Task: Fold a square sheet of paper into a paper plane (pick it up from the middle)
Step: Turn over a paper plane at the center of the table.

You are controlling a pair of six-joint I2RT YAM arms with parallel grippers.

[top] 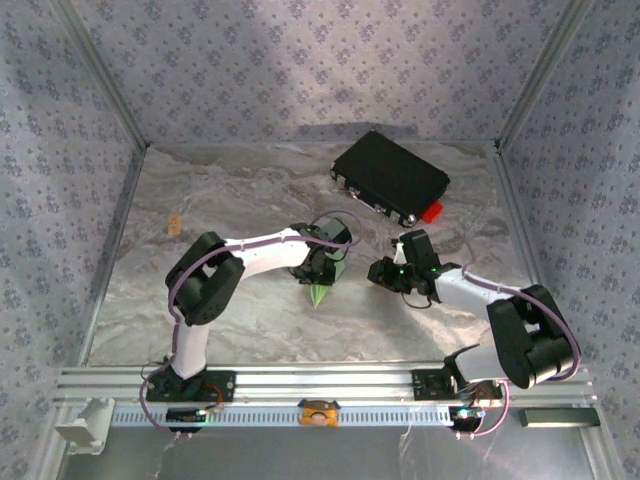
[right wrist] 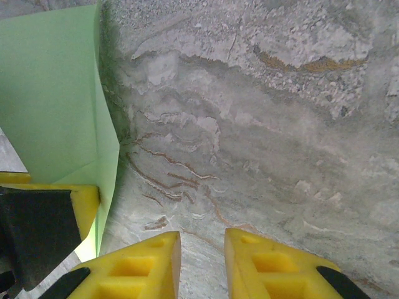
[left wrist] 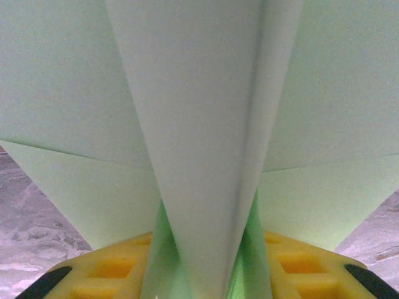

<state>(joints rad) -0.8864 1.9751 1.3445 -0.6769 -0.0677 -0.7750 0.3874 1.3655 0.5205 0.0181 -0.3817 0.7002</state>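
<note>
The case [top: 390, 180] is lying at the far side of the worktop [top: 250, 190], a red tab [top: 431, 211] at its near right corner. The plane [top: 320, 292] is sitting well apart from the case, on its near side and a little to its left, its pointed tip aiming away from the case toward the arms' bases. The left hand [top: 321, 270] is reaching over the plane's wider end, the end closer to the case. In the left wrist view its yellow fingers [left wrist: 106, 274] are standing apart on either side of the plane's centre fold, and the pale green paper is filling the gap between them; whether they are pressing the fold or merely flanking it I cannot tell. The right hand [top: 386, 272] is hanging off the case's near side too, near the plane and not touching it. Its fingers [right wrist: 134, 268] are standing slightly parted with nothing between them, bare worktop showing through the narrow gap. In the right wrist view one wing is rising at the left, one left-hand finger beside it low down. A small tan scrap [top: 173, 222] is lying far to the left of the case.
</note>
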